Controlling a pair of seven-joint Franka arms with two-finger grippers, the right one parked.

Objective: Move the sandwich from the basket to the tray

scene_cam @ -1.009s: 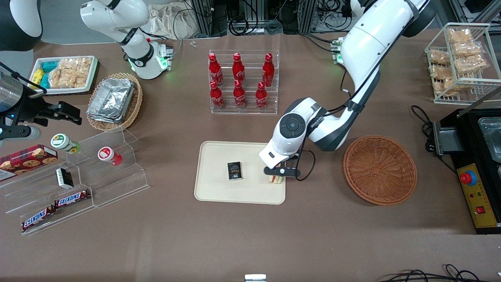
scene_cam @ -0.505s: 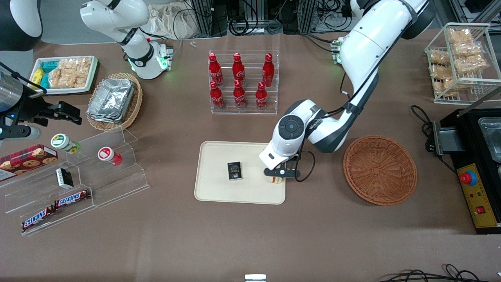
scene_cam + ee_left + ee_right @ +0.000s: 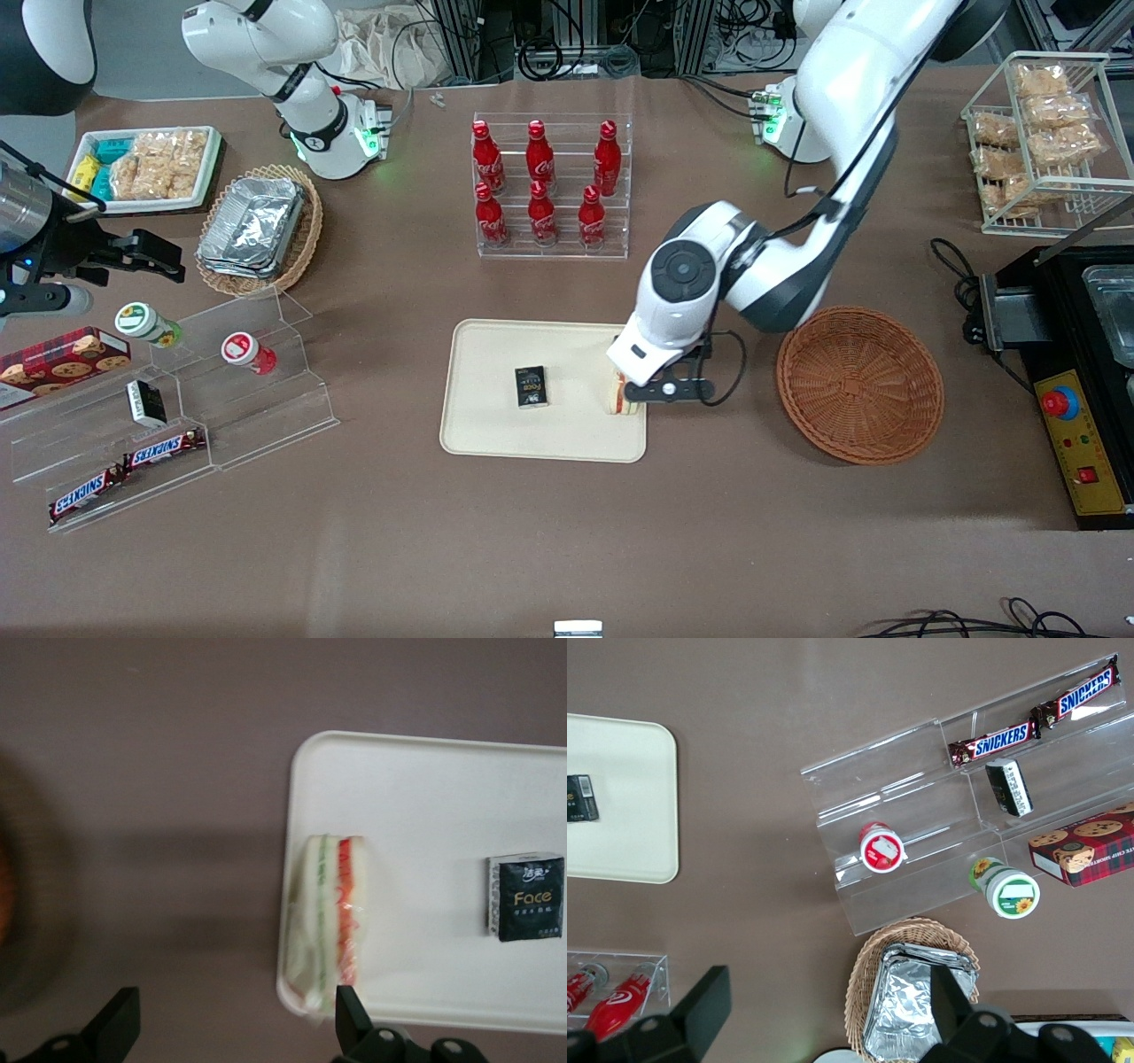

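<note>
Now the sandwich (image 3: 330, 917) is seen released on the tray (image 3: 443, 797) edge, directly under the wide-open gripper (image 3: 232, 1032).

White glossy arm, black elbow band, dark round joint cap, black claw (image 3: 671, 388), looped black cable.

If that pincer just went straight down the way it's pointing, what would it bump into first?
Probably bare table. The open pincer points down just off the tray edge; the sandwich on the rim might brush one finger. Depth is unclear.
</note>
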